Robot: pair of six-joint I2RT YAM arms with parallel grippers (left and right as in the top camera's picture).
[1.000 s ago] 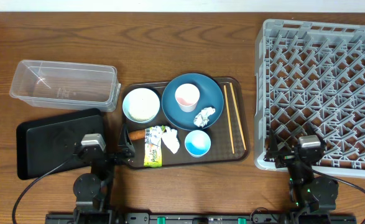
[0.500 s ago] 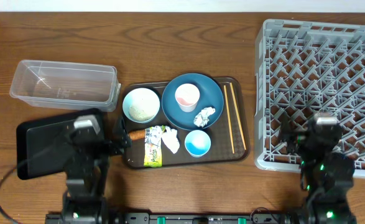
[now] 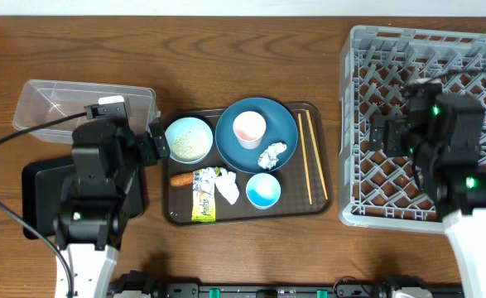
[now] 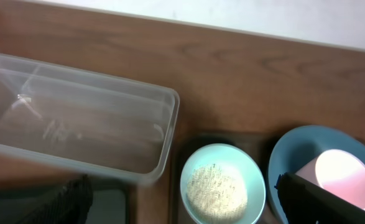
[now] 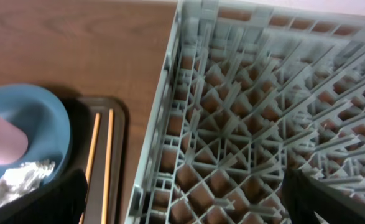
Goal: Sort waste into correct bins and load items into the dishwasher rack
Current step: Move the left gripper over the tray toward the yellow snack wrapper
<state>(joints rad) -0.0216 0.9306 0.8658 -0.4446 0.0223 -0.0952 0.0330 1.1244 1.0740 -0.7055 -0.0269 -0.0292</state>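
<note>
Your left end effector [image 4: 182, 186], fingers apart, hangs between the tub [image 3: 52, 108] and the rice bowl [image 3: 188, 139]. Your right end effector [image 5: 185, 186], also spread, is over the rack [image 3: 375, 50], near its left edge. On the brown tray [image 3: 317, 203] the wrapper [image 3: 203, 195] lies beside the carrot [image 3: 180, 178], its print too small to read.

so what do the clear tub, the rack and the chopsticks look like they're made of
clear tub: thin transparent plastic, glossy; the table shows through its walls.
dishwasher rack: light-grey moulded plastic, matte, judging by its uniform lattice of pegs.
chopsticks: pale wood, perhaps bamboo, with a dull finish; too thin to tell more.
</note>
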